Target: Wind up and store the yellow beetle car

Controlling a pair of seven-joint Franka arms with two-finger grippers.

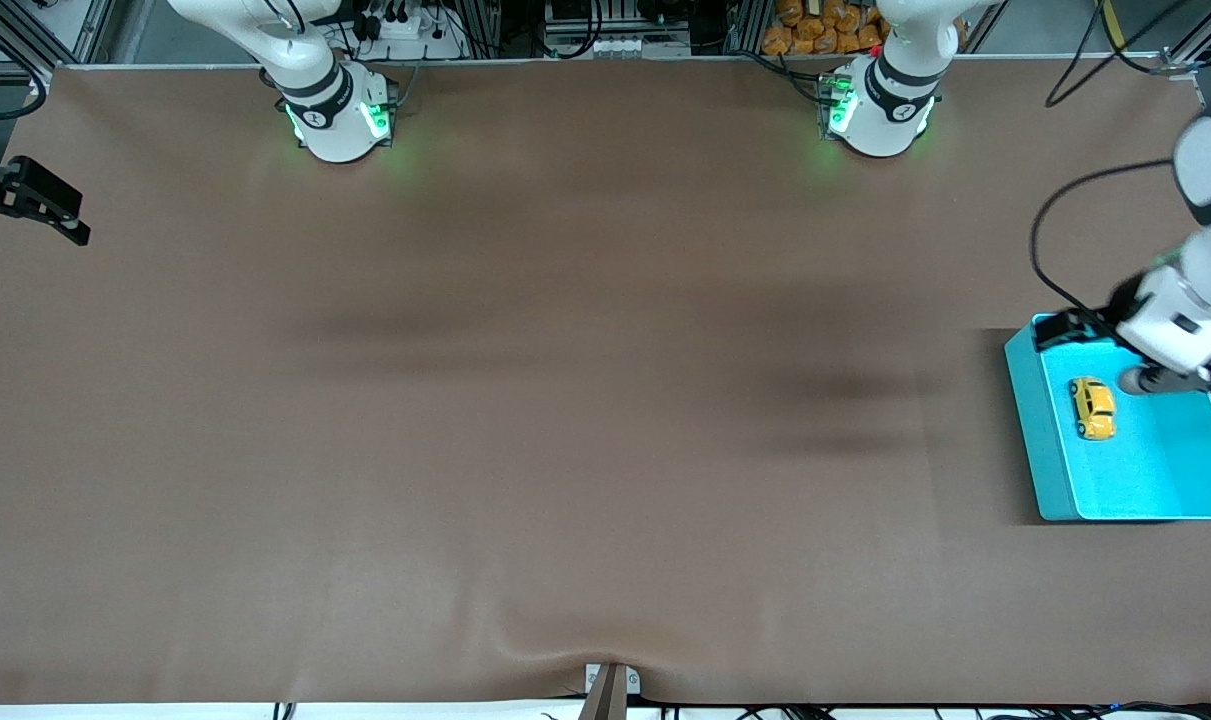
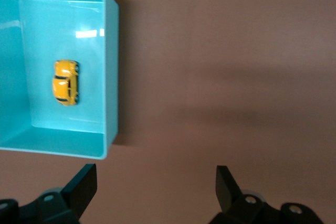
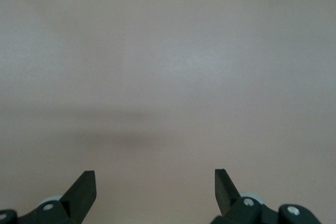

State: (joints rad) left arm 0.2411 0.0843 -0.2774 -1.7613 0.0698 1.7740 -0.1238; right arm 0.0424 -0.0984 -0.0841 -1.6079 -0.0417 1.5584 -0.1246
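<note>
1. My left gripper hangs in the air at the left arm's end of the bench, over the edge of the teal bin that lies farthest from the front camera.
2. Its fingers are spread wide and pinch nothing; in the left wrist view I see brown bench surface between them.
3. The yellow beetle car sits inside the teal bin, on its floor, upright on its wheels.
4. The car lies close to the bin wall that faces the right arm's end of the bench, and in the half of the bin farther from the front camera.
5. My left gripper is near the car but apart from it, not touching.
6. The bin rests on the bench at the left arm's end, partly cut off by the edge of the front view.
7. My right gripper waits at the right arm's end of the bench, at the edge of the front view, up in the air.
8. Its fingers are spread wide as well and empty, with only bare bench below them.
</note>
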